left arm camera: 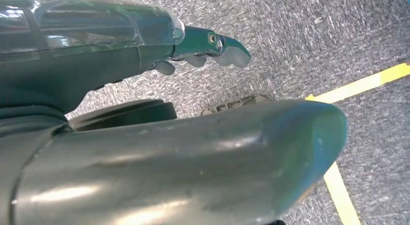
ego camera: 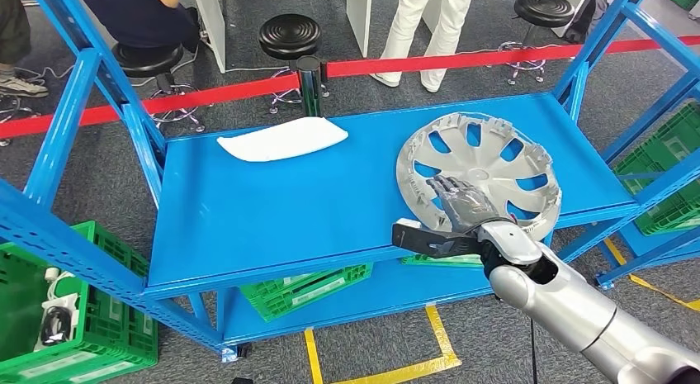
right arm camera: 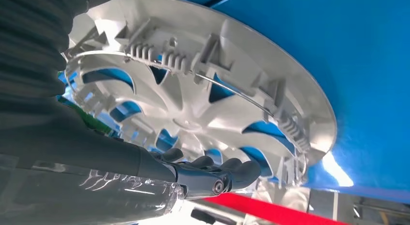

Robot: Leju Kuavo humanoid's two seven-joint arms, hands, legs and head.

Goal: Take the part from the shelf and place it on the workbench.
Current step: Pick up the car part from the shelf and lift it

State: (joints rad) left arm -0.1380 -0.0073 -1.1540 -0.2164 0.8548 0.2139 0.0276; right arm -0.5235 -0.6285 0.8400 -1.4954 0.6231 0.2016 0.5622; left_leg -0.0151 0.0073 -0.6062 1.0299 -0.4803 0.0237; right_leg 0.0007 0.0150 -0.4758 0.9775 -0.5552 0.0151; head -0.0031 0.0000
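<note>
The blue shelf (ego camera: pixel 272 210) spreads ahead of the right robot hand (ego camera: pixel 462 204), whose fingers lie over the near edge of the hubcap (ego camera: pixel 487 157). Whether they grip it, I cannot tell. The round hubcap lies flat, just beyond and under them. The left robot hand (left arm camera: pixel 212 46) hangs over carpet, fingers loosely curled, holding nothing.

A blue metal shelf (ego camera: pixel 272 210) fills the middle of the head view, its flat top board carrying two things. Toward the back left lies a white curved panel (ego camera: pixel 283 139), flat on the board, and well apart on the right side sits a silver hubcap (ego camera: pixel 487 157), inner ribbed side up, its near rim sticking out past the board's front edge.
</note>
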